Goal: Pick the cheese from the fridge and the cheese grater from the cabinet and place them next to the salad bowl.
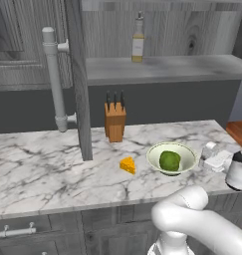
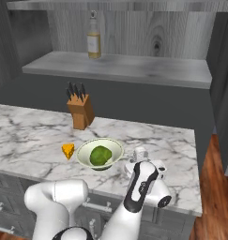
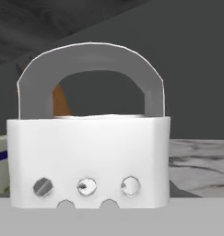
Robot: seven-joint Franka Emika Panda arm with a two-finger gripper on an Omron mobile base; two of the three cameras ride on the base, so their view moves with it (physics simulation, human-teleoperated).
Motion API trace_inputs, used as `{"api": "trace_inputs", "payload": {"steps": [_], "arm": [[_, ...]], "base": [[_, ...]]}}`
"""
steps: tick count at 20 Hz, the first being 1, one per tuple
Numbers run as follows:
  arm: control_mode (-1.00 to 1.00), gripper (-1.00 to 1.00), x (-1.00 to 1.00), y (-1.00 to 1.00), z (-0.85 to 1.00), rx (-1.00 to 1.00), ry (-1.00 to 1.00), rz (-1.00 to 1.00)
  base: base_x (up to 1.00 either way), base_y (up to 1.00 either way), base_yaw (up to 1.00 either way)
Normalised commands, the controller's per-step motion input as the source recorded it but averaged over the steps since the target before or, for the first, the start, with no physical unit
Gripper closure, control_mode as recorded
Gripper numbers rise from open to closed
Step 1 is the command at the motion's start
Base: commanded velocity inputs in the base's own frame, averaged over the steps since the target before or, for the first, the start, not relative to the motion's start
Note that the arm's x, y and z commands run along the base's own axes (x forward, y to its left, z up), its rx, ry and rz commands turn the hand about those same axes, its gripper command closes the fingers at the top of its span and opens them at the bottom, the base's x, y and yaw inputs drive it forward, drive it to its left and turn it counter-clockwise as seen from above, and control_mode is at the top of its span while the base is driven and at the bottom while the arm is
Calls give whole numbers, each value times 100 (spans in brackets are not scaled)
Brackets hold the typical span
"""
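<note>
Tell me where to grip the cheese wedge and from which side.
Probably best: pinch the cheese across its two flat side faces, coming straight down from above. It sits low on the counter, apart from the salad bowl.

The pincer (image 2: 142,163) sat low over the marble desk (image 2: 31,131), its fingers hidden behind the arm's wrist, so their spread could not be read. The grater (image 2: 140,153) stood right at it, partly covered. The bowl (image 2: 100,153) with its green ball lay just left of the pincer, and the cheese (image 2: 68,150) lay left of the bowl, close to its rim. The knife block (image 2: 80,108) stood farther back to the left. A bottle (image 2: 93,41) stood on the shelf (image 2: 148,68) above.
</note>
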Motion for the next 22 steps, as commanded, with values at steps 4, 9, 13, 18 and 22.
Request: {"api": "trace_inputs", "payload": {"steps": [4,9,13,18,22], "arm": [[-100,100,0,29,-50,8,-1,0],[-100,100,-2,34,-48,3,0,0],[-100,100,-11,41,-57,5,-1,-1],[-100,100,-13,40,-52,7,-2,-1],[-100,100,-8,39,-49,7,0,0]], "base": [[0,0,0],[0,0,0],[0,0,0],[0,0,0],[0,0,0]]}}
